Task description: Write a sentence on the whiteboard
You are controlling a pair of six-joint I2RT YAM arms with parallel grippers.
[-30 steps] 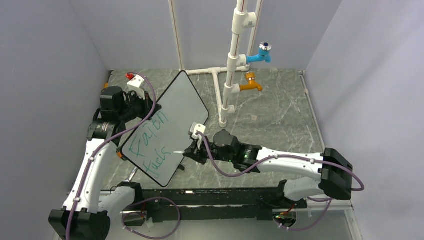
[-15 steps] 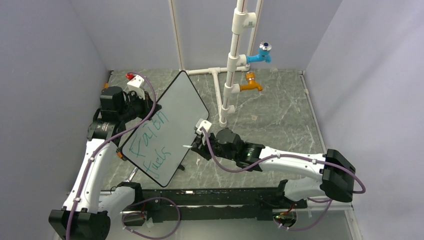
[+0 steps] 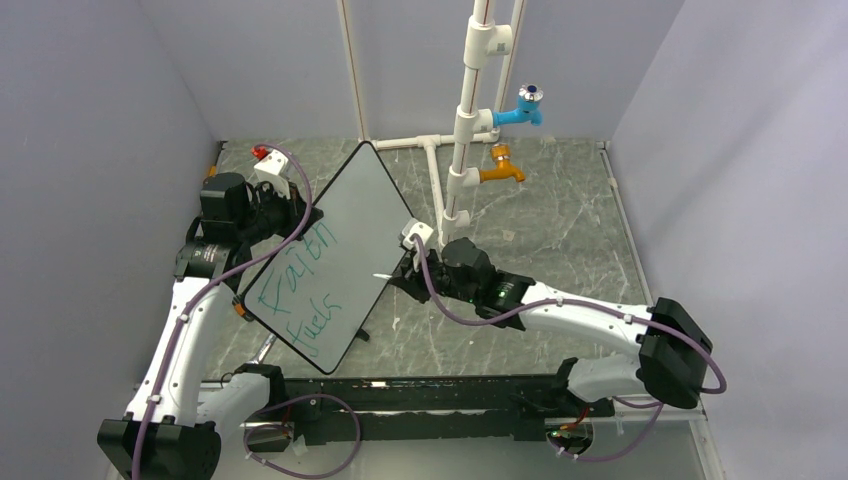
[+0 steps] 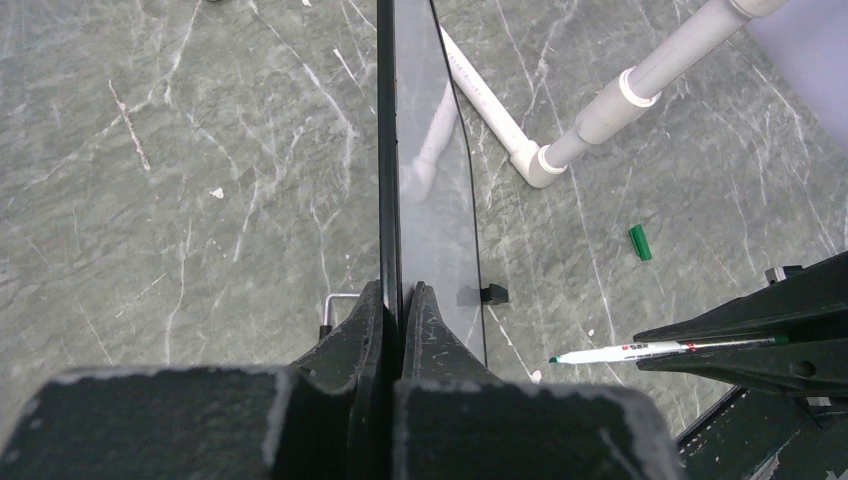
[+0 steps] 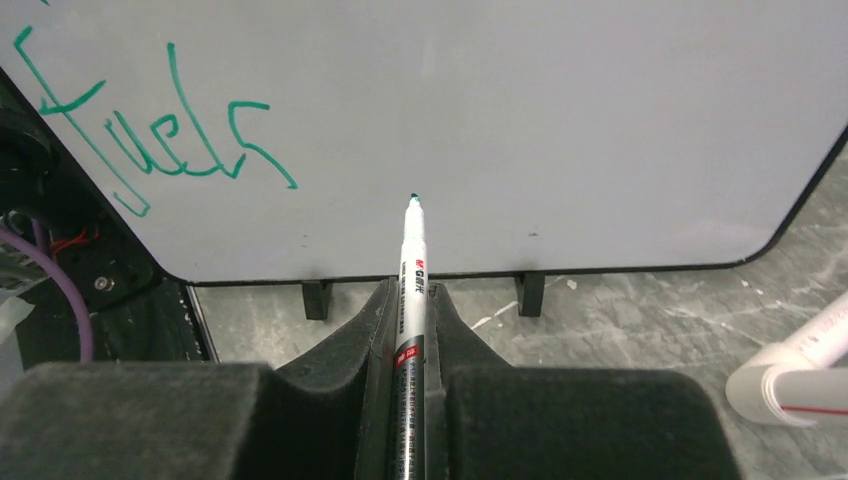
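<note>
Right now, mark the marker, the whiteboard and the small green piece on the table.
marker [image 5: 413, 245]: right wrist view, white barrel just below the tip.
whiteboard [image 5: 560, 120]: right wrist view, bare white face, right half.
small green piece [image 4: 640, 242]: left wrist view, its middle.

The left arm [image 3: 180, 338] and right arm [image 3: 590, 318] are formed of white shells joined by black motor housings. A purple cable [image 3: 462, 322] is run along each (fastened with small white ties), and the fingers [image 5: 335, 365] are moulded in matte black.
</note>
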